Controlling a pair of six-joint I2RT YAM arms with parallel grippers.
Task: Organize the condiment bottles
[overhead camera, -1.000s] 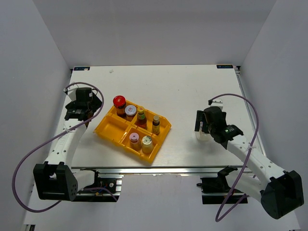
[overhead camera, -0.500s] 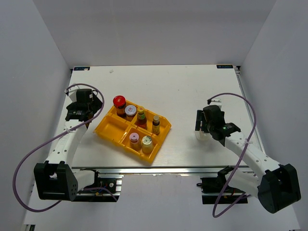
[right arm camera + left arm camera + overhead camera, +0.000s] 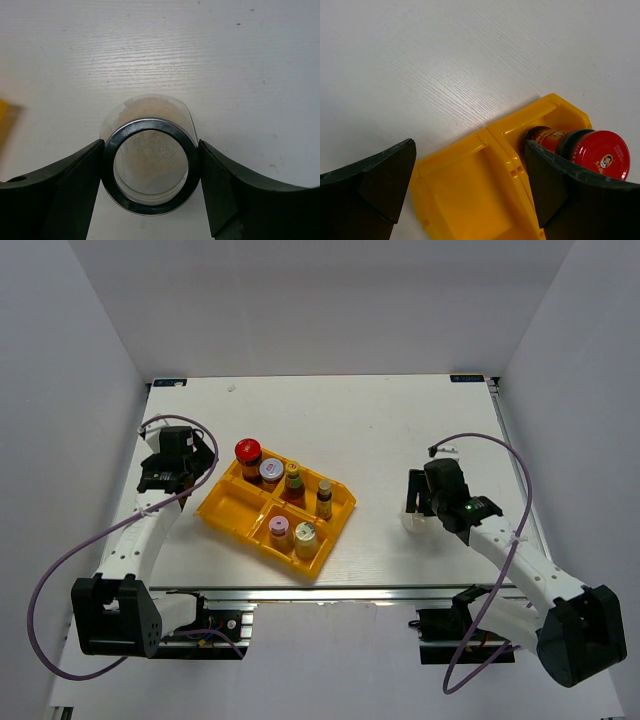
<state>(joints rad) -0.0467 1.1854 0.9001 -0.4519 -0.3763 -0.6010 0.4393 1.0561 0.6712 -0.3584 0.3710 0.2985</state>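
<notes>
Right wrist view: the fingers (image 3: 75,190) of the right gripper (image 3: 151,186) stand one on each side of the glass jar (image 3: 150,167), each pressed against its dark-ringed top, so the jar is clasped between them. The jar stands upright on the table (image 3: 250,60), its long axis vertical and pointing toward this camera. Pale residue shows through the clear wall, and no label or writing is visible.

Top external view: the same jar (image 3: 413,522) sits well to the right of the yellow tray (image 3: 228,508), so any transfer must run leftward. The right arm is the nearer one by far.

Left wrist view: the left gripper (image 3: 470,170) is spread wide and holds nothing, hovering over the tray's bare corner compartment (image 3: 455,200). Just beside its right finger stands the red-capped jar (image 3: 600,157). The cap carries a small portrait logo, and the neck label's writing is too small to read.

Five further capped bottles (image 3: 290,510) stand in other compartments.
</notes>
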